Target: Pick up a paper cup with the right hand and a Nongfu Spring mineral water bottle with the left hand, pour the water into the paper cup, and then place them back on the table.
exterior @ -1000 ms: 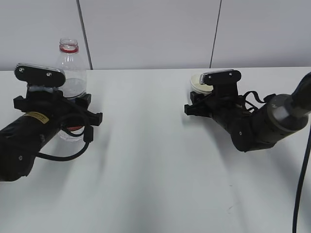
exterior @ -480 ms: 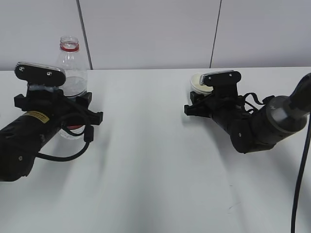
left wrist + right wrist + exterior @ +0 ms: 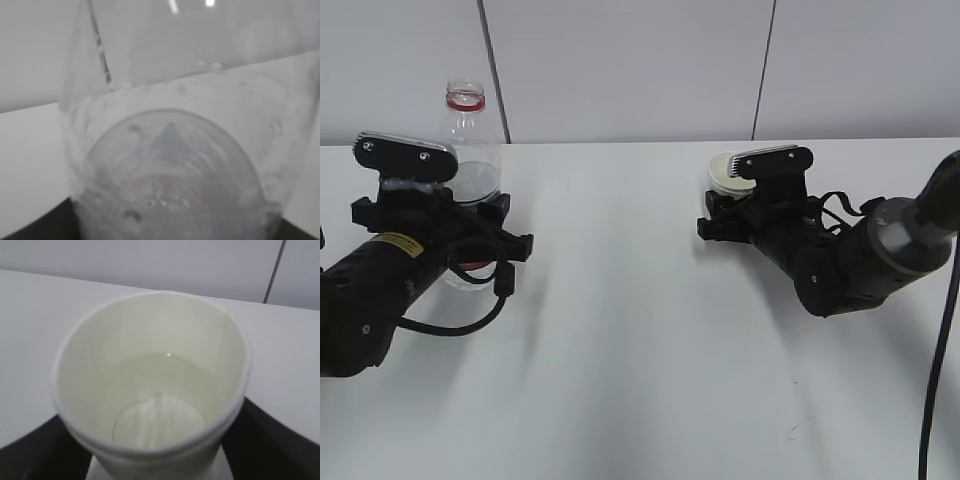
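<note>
Since a second ago little has moved. On the left, the left hand (image 3: 470, 235) still grips the upright bottle (image 3: 470, 150). On the right, the right hand (image 3: 728, 212) surrounds the cup (image 3: 150, 385); its water (image 3: 157, 390) is poured, release unclear.

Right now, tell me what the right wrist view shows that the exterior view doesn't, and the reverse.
Only the right wrist view: the inside of the paper cup, with clear water standing in it.

Only the exterior view: the uncapped Nongfu Spring mineral water bottle standing upright between the left gripper's jaws, both arms, and the right gripper seen from outside, around the cup.

Both: the cup, upright between the right gripper's jaws, the white table and the grey wall behind.
</note>
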`<action>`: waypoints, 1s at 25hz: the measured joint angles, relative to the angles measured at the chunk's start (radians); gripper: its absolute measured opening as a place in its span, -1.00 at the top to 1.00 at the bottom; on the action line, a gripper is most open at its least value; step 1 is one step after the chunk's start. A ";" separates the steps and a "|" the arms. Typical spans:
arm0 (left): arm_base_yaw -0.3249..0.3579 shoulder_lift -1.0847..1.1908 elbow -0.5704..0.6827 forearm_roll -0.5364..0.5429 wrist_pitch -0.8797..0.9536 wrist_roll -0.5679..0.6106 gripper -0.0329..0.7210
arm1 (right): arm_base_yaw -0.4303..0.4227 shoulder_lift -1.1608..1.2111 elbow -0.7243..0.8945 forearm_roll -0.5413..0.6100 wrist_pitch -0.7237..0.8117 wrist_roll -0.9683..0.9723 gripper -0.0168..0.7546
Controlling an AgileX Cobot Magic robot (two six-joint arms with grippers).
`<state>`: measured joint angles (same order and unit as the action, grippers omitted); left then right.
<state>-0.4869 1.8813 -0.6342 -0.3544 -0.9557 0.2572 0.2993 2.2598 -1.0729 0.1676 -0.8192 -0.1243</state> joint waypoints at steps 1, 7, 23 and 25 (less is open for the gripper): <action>0.000 0.006 0.000 0.001 -0.004 0.000 -0.08 | 0.000 0.000 0.000 0.000 0.000 0.000 -0.48; 0.000 0.023 0.000 0.001 -0.023 -0.001 -0.08 | 0.000 0.000 0.000 -0.002 0.000 0.000 -0.63; 0.000 0.023 0.000 0.003 -0.039 -0.001 -0.08 | 0.004 0.000 0.021 0.051 -0.001 -0.001 -0.59; 0.000 0.023 0.000 0.004 -0.040 -0.001 -0.08 | 0.004 0.000 0.028 0.053 -0.001 -0.001 -0.59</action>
<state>-0.4869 1.9039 -0.6342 -0.3502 -0.9962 0.2566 0.3032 2.2598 -1.0452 0.2210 -0.8205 -0.1258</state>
